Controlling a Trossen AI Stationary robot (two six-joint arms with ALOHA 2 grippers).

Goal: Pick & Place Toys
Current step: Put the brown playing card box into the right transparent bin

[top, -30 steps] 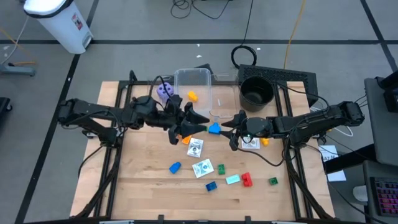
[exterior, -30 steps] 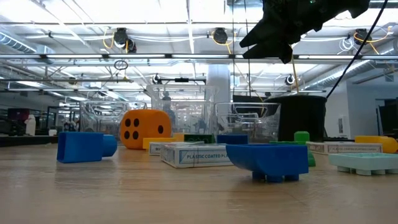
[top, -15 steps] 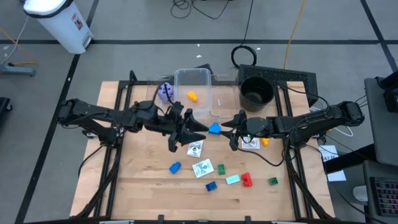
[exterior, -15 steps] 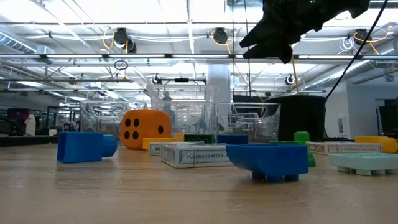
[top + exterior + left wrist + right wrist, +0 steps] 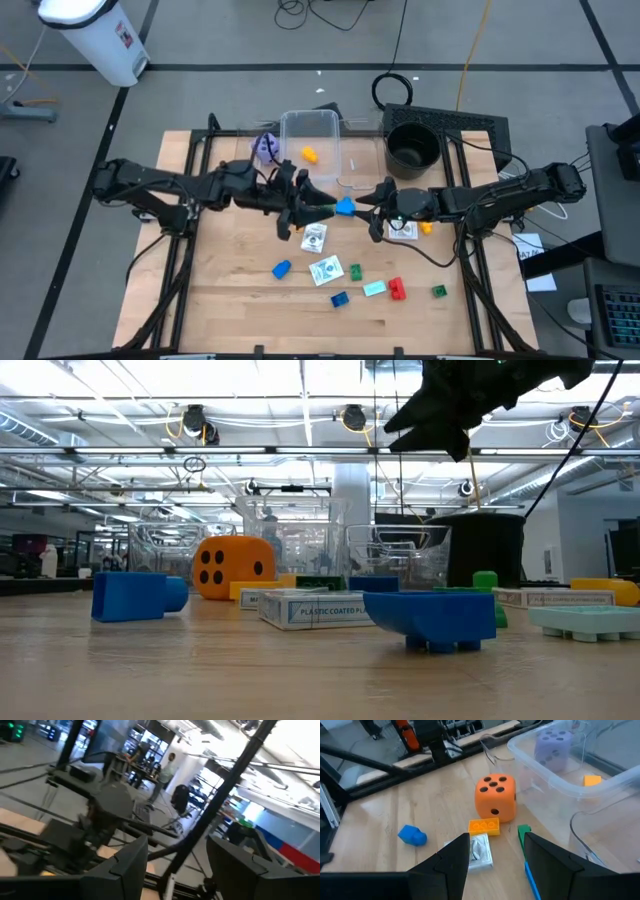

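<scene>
Left gripper (image 5: 318, 208) is swinging back over mid-table from a second ago, fingers parted and empty. Right gripper (image 5: 377, 212) is hovering at 3 o'clock of it, half-open, empty. I'm between picks; the orange die (image 5: 494, 797) sits just beside the clear tub (image 5: 600, 790). I judge grabbing it comes next.

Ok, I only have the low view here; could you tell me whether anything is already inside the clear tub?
Observer: Yes, one yellow block lies inside the clear tub.
Operator: Thank you. And where is the purple die?
Observer: The purple die sits outside the tub, beside it on the left arm's side.
Operator: Is the right hand carrying anything?
Observer: No, the right hand is open and empty, with the orange die on the table ahead of it.
</scene>
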